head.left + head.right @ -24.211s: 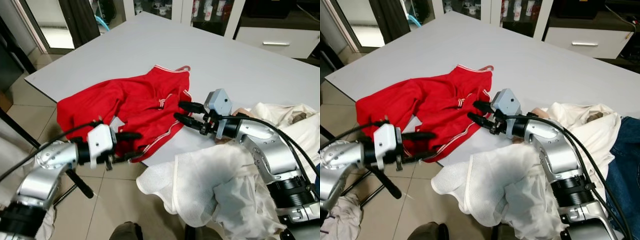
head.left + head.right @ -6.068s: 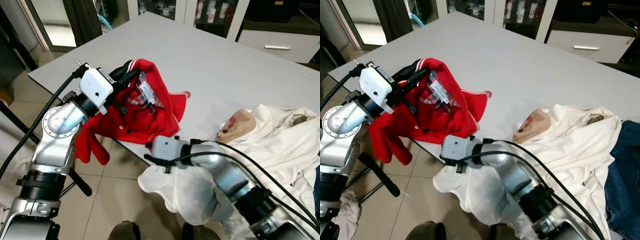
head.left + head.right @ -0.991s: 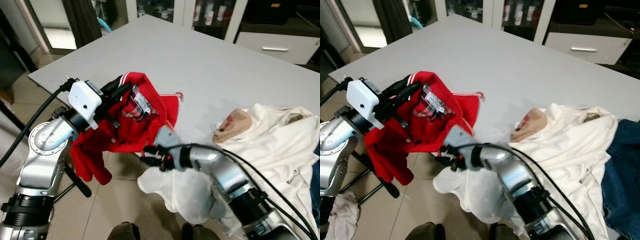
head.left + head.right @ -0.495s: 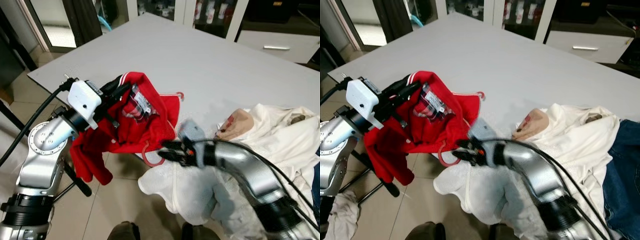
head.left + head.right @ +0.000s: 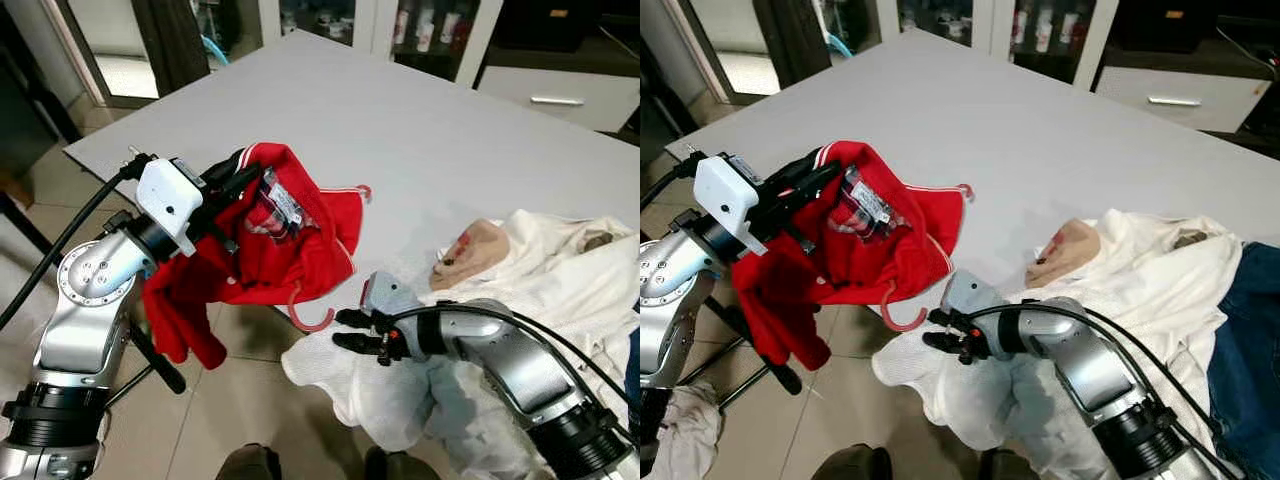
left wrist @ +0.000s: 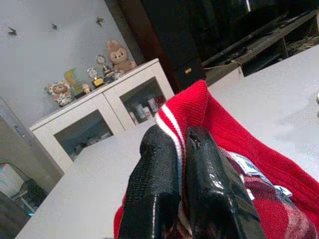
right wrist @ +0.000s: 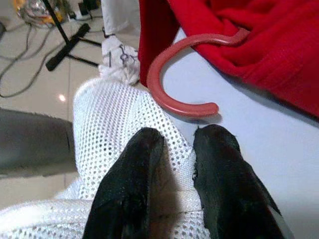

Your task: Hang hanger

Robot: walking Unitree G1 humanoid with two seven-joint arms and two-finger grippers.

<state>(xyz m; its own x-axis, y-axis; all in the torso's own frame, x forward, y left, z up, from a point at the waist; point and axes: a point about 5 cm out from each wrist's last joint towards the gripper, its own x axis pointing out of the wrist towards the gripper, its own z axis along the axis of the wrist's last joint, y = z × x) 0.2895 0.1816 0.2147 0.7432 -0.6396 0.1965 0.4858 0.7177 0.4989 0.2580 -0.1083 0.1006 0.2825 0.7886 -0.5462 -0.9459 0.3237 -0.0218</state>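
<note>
Left gripper [image 5: 232,178]: clenched on the striped collar of the red garment [image 5: 255,255], holding it up off the table [image 5: 420,110] edge

Right gripper [image 5: 348,331]: fingers slightly parted, holding nothing, resting over the white mesh cloth [image 7: 124,149]

Hanger [image 5: 310,315]: its red hook pokes out under the garment's hem, just ahead of the right fingertips, apart from them; another red curved end shows at the garment's far right corner, the rest is hidden inside the cloth

Risk: the hook may slide back into the folds, or the hanger may drop out, if the left arm tilts the garment

Risk: right fingers could snag the mesh below and drag it along with the hook

Materials: garment soft knit, limp; hook smooth, rigid, C-shaped; mesh open-weave, catches easily; table matte, flat
</note>
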